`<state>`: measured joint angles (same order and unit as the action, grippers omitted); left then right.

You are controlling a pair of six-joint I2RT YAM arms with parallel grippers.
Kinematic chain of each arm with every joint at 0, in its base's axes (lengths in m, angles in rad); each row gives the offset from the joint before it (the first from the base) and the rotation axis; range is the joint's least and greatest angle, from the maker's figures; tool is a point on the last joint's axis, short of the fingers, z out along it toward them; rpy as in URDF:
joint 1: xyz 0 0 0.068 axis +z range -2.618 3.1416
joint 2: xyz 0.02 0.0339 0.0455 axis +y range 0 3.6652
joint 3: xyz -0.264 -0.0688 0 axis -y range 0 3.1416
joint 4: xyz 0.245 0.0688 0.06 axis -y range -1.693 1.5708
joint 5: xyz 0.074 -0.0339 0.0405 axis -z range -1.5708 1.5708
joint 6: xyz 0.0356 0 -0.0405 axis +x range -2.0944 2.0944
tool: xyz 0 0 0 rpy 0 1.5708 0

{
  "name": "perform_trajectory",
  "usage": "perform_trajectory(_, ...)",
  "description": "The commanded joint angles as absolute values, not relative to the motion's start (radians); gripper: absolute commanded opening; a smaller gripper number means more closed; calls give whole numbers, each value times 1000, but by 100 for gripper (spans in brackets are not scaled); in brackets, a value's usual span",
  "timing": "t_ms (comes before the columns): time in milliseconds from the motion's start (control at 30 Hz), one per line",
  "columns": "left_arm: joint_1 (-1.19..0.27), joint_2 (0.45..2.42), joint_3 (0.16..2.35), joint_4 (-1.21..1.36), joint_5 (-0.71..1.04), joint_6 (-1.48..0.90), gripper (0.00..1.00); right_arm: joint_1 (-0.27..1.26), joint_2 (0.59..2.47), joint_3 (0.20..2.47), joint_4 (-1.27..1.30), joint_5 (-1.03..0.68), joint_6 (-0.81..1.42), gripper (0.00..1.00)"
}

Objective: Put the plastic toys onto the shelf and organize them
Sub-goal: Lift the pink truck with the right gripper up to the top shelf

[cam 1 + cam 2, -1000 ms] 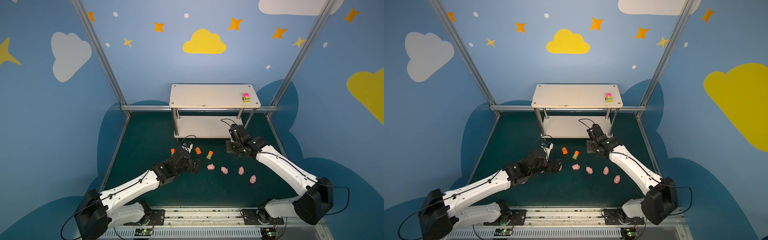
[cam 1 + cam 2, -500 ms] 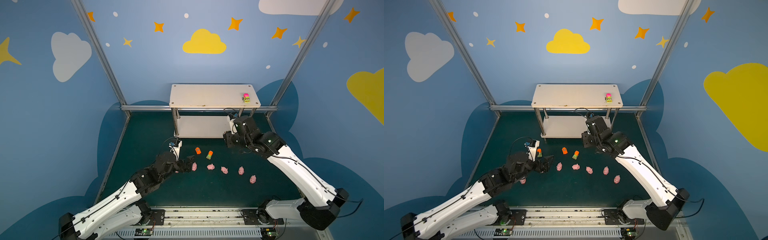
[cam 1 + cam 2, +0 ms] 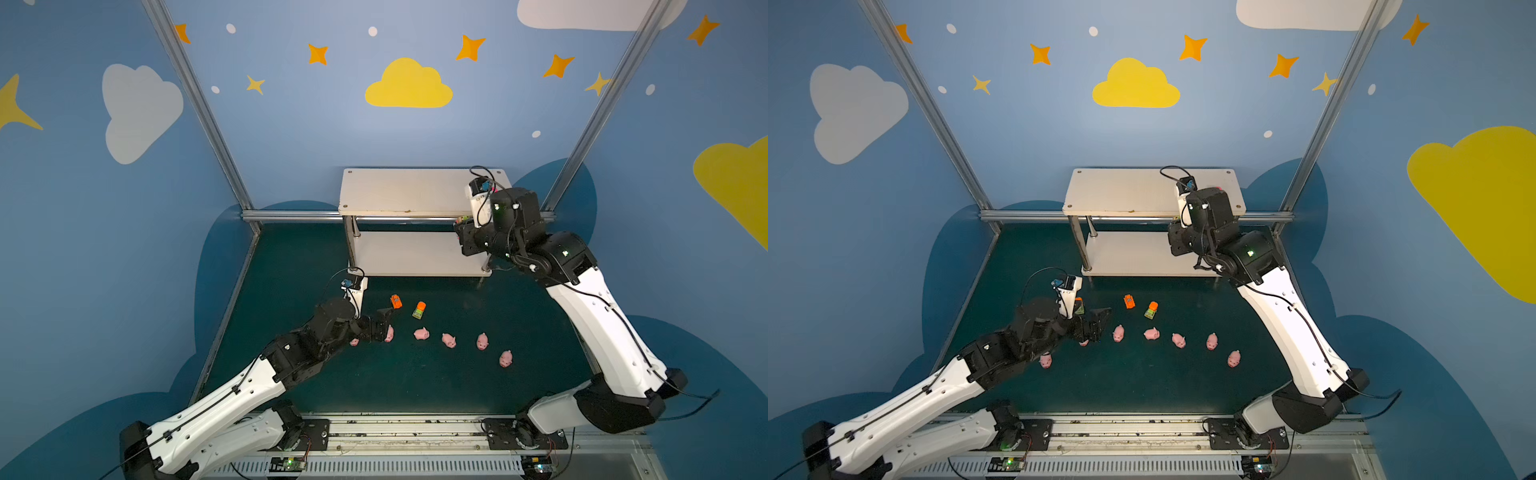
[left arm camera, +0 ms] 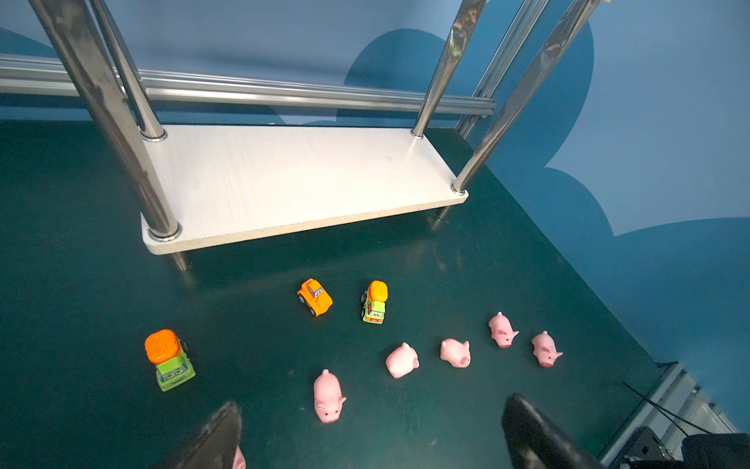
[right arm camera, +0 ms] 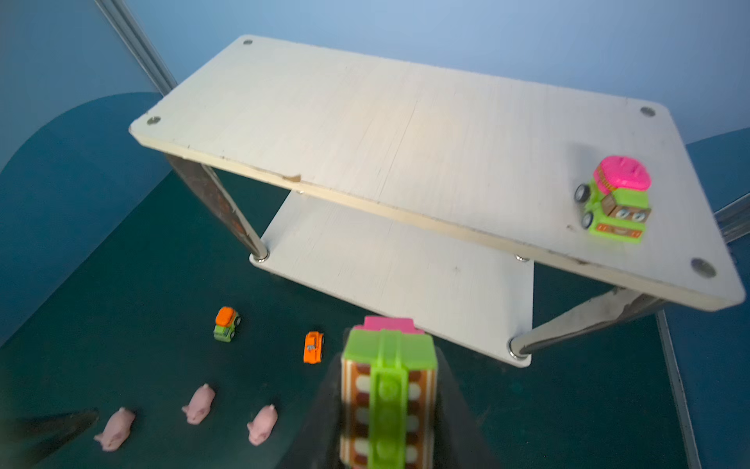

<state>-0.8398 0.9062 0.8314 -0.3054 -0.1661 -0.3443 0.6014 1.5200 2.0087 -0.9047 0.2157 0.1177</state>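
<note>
Truck (image 5: 387,406) is sitting clamped in my right gripper (image 5: 388,365), shelf (image 5: 406,122) just ahead; I'm holding my left gripper (image 4: 371,406) open, pig (image 4: 328,396) before it.

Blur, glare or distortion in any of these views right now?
Right wrist view: the held vehicle, close to the lens, is soft and the pigs are smeared; the shelf top board is fairly sharp. Left wrist view: crisp, with reflections streaking the metal posts; left gripper dark at the edge. Both top views: sharp, evenly lit, frame rails lean outward, a wide-angle look.
</note>
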Motion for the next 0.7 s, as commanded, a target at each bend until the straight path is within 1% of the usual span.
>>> perform_trajectory(0, -835, 921, 868, -322, -174, -330, 100, 554, 1581, 2106, -921, 161, 81, 21)
perform_trajectory(233, -835, 962, 885, -312, -203, -300, 100, 471, 1772, 2342, -954, 124, 32, 21)
perform_trajectory(367, -834, 992, 894, -311, -218, -283, 100, 418, 1868, 2437, -963, 66, 47, 22)
perform_trajectory(667, -814, 1035, 908, -307, -242, -256, 100, 370, 2004, 2515, -964, 15, 75, 22)
